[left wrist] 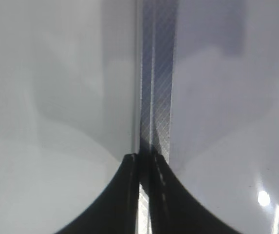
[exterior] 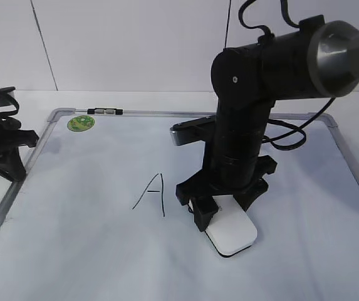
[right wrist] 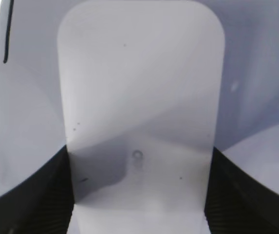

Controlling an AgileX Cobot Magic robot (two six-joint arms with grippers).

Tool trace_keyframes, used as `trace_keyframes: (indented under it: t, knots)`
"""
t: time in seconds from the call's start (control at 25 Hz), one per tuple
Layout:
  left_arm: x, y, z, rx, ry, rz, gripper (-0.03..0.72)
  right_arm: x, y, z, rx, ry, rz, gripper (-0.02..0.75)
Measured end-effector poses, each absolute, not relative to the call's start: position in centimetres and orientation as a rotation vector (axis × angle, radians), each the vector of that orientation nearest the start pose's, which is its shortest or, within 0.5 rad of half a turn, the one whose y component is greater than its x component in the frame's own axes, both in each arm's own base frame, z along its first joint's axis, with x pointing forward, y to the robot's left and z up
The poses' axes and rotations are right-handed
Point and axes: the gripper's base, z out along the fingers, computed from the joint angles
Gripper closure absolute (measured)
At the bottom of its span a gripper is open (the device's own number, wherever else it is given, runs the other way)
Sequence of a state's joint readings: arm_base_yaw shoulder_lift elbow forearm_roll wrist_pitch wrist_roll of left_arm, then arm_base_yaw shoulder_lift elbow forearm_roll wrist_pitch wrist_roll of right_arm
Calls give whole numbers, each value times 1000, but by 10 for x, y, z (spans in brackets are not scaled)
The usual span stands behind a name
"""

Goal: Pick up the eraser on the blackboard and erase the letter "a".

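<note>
The white eraser [exterior: 232,233] lies flat on the blackboard [exterior: 91,251], right of a hand-drawn capital "A" [exterior: 152,194]. My right gripper [exterior: 220,210] is shut on the eraser's far end; in the right wrist view the eraser [right wrist: 139,97] fills the space between both black fingers [right wrist: 139,195]. A black stroke of the "A" [right wrist: 7,34] shows at the top left there. No lowercase "a" is visible; the arm hides the board under it. My left gripper [exterior: 4,135] rests at the board's left edge, shut over the grey frame [left wrist: 156,97], its tips [left wrist: 145,158] nearly touching.
A round green sticker [exterior: 81,123] sits at the board's far left corner, with a small black-and-silver clip [exterior: 104,111] on the top frame. The right arm's cables [exterior: 286,135] hang over the board's far right part.
</note>
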State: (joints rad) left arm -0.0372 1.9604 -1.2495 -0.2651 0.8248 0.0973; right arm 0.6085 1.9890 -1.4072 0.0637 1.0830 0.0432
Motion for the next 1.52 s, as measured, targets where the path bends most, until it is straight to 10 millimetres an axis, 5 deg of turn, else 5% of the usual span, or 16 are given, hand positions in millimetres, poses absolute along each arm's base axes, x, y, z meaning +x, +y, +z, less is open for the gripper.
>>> trace_keyframes:
  t: [0.64, 1.52]
  knots:
    - [371, -32, 153, -55, 2996, -307, 671, 327, 197, 176, -667, 3068, -16, 206]
    - [371, -32, 153, -57, 2994, -309, 670, 309, 224, 175, -829, 3039, 44, 206]
